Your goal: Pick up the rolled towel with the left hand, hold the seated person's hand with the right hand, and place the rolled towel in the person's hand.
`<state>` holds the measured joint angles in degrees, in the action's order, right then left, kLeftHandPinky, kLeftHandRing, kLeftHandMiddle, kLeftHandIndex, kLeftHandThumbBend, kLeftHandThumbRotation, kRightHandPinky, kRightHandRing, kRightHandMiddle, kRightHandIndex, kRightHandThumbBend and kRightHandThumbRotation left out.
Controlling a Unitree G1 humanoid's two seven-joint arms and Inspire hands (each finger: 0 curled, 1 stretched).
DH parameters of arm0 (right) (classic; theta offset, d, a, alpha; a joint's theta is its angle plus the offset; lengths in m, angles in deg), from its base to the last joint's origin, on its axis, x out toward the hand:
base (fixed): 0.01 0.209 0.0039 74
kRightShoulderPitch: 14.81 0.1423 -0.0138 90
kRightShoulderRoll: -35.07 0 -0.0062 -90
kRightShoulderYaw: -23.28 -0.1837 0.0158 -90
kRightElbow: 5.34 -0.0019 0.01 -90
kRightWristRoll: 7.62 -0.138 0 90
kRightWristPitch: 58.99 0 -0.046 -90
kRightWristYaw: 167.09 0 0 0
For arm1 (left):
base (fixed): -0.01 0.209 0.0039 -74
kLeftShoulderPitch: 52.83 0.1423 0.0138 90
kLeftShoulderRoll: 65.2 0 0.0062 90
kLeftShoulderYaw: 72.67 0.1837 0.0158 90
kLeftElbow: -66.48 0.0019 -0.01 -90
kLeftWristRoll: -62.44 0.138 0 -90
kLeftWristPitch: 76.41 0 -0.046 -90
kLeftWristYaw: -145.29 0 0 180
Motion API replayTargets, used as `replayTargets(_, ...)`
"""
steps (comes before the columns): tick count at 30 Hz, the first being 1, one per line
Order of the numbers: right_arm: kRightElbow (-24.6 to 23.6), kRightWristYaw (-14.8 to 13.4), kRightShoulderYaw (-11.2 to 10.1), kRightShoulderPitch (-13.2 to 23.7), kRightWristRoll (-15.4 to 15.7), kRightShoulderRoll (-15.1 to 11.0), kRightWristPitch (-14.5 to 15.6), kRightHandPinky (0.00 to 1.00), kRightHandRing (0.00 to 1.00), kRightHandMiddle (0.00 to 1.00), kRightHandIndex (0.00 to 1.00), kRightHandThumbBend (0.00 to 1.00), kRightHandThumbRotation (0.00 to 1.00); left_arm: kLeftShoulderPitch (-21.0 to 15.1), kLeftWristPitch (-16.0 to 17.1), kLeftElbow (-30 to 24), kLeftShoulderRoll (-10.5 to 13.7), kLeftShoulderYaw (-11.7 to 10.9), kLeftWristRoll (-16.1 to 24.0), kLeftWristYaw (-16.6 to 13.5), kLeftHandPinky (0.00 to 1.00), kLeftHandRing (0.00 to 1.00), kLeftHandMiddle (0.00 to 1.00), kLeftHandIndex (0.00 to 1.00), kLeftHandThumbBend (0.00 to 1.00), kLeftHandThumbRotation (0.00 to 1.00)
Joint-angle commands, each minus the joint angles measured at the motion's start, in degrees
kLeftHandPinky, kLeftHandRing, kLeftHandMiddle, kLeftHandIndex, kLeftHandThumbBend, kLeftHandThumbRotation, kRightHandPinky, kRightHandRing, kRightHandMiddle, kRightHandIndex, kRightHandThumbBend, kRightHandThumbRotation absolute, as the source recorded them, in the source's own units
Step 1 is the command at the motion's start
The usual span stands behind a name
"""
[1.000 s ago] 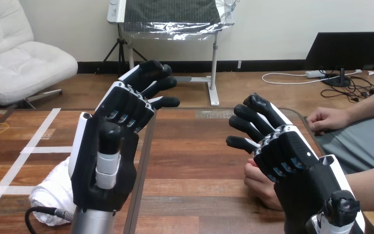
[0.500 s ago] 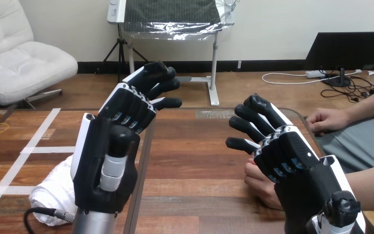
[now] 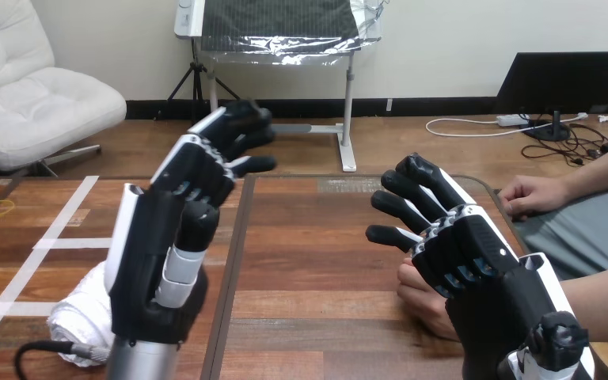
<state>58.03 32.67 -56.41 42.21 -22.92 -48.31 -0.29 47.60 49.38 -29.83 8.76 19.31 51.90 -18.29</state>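
Hovering above the near left of the wooden table (image 3: 317, 253), the left hand (image 3: 154, 265) is unclenched, with its fingers extended forward and gripping nothing. The rolled towel (image 3: 75, 313), white, lies on the table at the near left, just left of and below that hand and partly hidden by it. No contact between the two is evident. The right hand (image 3: 483, 273) is likewise released, fingers spread. It stands directly over the person's nearer hand (image 3: 421, 294), which rests loosely curled on the table. Whether the two touch cannot be told. The person's farther hand (image 3: 532, 194) lies at the table's far right edge, well apart. Assessment: the step in hand is the towel pickup, not yet made. Recommended: turn the left palm down and move it left over the roll's middle. Lower it until the fingers straddle the roll across its short axis, then close them evenly so the roll does not unwind. Soft cloth compresses, so a firm wrap is advised.
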Motion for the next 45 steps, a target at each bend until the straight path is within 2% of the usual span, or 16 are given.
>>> replayTargets(1,-0.5,0.4,-0.6,1.6,-0.8,0.1,-1.5,0.80,0.89,0.90,0.92,0.94,1.00,-4.0,1.0,1.3,0.9,-1.7,2.7,-1.7,0.72,0.81,0.82,0.80,0.89,0.85)
replayTargets(6,-0.6,0.5,-0.7,1.4,-0.9,0.0,-1.4,0.81,0.89,0.90,0.91,0.94,1.00,-6.2,1.4,3.4,1.6,-3.7,7.0,-4.7,0.70,0.80,0.82,0.80,0.90,0.86)
replayTargets(11,-0.3,0.8,-0.9,1.5,-1.1,0.0,-1.6,0.81,0.90,0.90,0.91,0.94,1.00,-8.8,2.0,6.0,2.0,-4.7,9.5,-6.9,0.70,0.80,0.82,0.80,0.89,0.84)
replayTargets(23,0.1,1.0,-1.0,1.6,-1.1,0.2,-1.8,0.81,0.89,0.90,0.91,0.94,1.00,-14.6,-2.2,10.2,4.2,-5.9,17.5,-13.2,0.77,0.87,0.87,0.84,0.93,0.83)
replayTargets(30,-0.1,0.8,-0.8,1.5,-0.7,0.3,-1.6,0.82,0.89,0.90,0.91,0.95,1.00,-17.6,-6.2,12.3,5.4,-5.9,23.2,-17.9,0.80,0.89,0.89,0.85,0.96,0.79)
replayTargets(33,0.0,1.0,-0.7,1.6,-0.8,0.3,-1.6,0.83,0.89,0.90,0.91,0.95,1.00,-18.7,-8.2,13.0,6.2,-5.8,25.8,-19.7,0.81,0.90,0.89,0.86,0.94,0.76)
replayTargets(45,0.3,1.4,-0.8,1.6,-1.1,0.1,-1.7,0.85,0.89,0.90,0.92,0.94,1.00,-22.4,-15.8,16.5,8.1,-5.0,31.8,-23.9,0.76,0.89,0.91,0.89,0.88,0.58)
